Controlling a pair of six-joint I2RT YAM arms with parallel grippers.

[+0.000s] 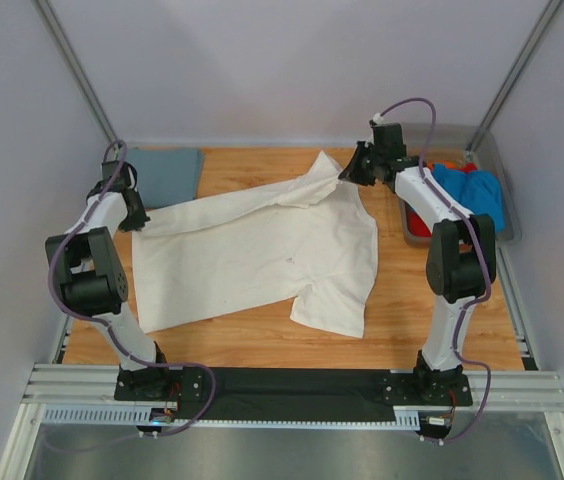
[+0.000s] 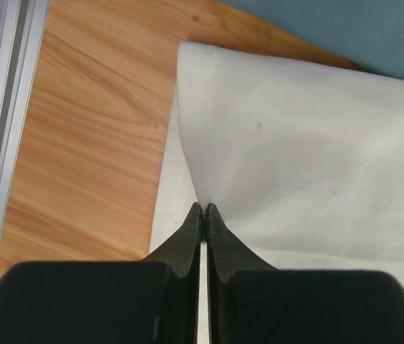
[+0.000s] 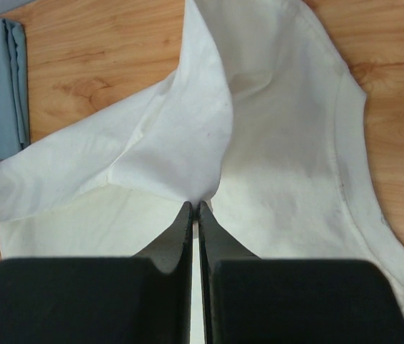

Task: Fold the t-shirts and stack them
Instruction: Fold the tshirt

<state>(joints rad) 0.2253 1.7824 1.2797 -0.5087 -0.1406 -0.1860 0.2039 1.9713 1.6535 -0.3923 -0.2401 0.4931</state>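
Cream-white cloth short-sleeved t-shirt [image 1: 262, 250] spread on wooden desk [image 1: 412, 300], lifted between both tools. Left tool [image 2: 203, 208] pinched together on shirt's edge; right tool [image 3: 195, 206] clamped on a raised fold. Folded grey-blue cloth shirt [image 1: 167, 172] just beyond left tool. Bright blue shirt [image 1: 477, 195], seemingly bunched, right of right tool.

The large t-shirt [image 1: 262, 250] lies across the middle of the table [image 1: 412, 300], between my two arms. My left gripper [image 1: 138, 220] pinches its left edge, and my right gripper [image 1: 346, 174] pinches its far edge. Behind my left gripper, in the far left corner, lies a folded t-shirt [image 1: 167, 172] — just beside the large one. At the far right stands the bin [image 1: 490, 152], with more t-shirts [image 1: 472, 190] heaped in it.
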